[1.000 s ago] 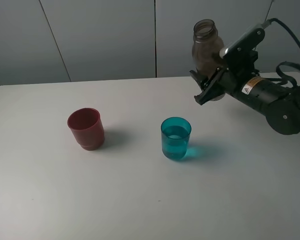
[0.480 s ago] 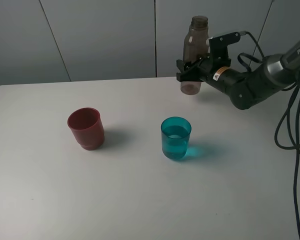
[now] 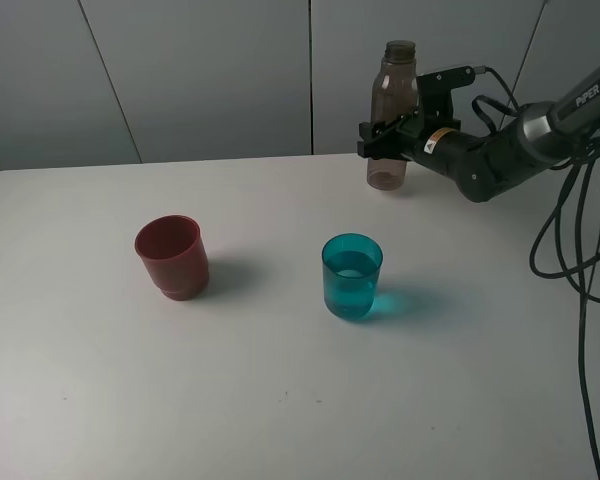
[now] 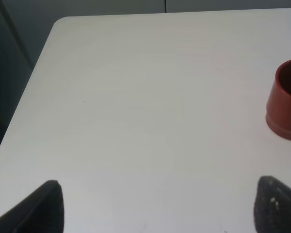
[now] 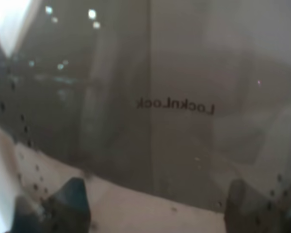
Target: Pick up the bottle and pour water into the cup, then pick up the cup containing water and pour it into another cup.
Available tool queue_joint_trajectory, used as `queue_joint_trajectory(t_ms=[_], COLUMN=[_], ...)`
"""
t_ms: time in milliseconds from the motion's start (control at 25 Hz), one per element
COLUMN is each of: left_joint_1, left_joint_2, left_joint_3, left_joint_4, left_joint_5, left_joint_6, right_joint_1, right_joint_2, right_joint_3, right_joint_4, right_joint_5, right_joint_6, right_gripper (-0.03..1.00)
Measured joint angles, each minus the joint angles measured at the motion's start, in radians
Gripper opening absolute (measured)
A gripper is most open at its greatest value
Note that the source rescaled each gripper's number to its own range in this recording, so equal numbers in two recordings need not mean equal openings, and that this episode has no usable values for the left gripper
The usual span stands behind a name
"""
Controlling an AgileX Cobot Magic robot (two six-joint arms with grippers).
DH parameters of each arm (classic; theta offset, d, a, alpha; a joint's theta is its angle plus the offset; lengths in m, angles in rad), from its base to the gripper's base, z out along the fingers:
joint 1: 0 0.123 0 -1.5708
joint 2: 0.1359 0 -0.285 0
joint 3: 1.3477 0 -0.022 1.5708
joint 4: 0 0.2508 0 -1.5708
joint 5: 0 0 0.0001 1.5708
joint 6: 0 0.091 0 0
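Upright for the bottle (image 3: pixel 395 80): long axis vertical, open neck up, beyond the cup (image 3: pixel 352 277) and slightly to its right. Cannot tell whether its base touches the table (image 3: pixel 280 400). Water partway up inside the cup; cannot tell the contents of another cup (image 3: pixel 172 257), left of the cup. Clamped around the bottle's midsection by the right gripper (image 3: pixel 385 135), one finger on each side. Spread wide apart on the left gripper (image 4: pixel 162 206).

A white table (image 3: pixel 280 420) stands before a grey panelled wall (image 3: pixel 200 70).
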Motion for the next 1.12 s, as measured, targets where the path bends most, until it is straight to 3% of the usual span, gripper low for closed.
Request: queue_joint_trajectory(t_ms=[280,600,1120], left_joint_1=[0.000,0.000,0.000], left_joint_2=[0.000,0.000,0.000], left_joint_3=[0.000,0.000,0.000], left_joint_4=[0.000,0.000,0.000], left_joint_5=[0.000,0.000,0.000], left_joint_6=[0.000,0.000,0.000], right_joint_1=[-0.020,-0.022,-0.022], right_joint_2=[0.001,0.077,0.079], right_joint_3=[0.000,-0.002,-0.004], right_joint_4=[-0.040,-0.050,-0.089], right_joint_5=[-0.020,-0.125,-0.127], right_joint_6=[0.060,0.054,0.025], right_gripper=[0.00,0.00,0.00])
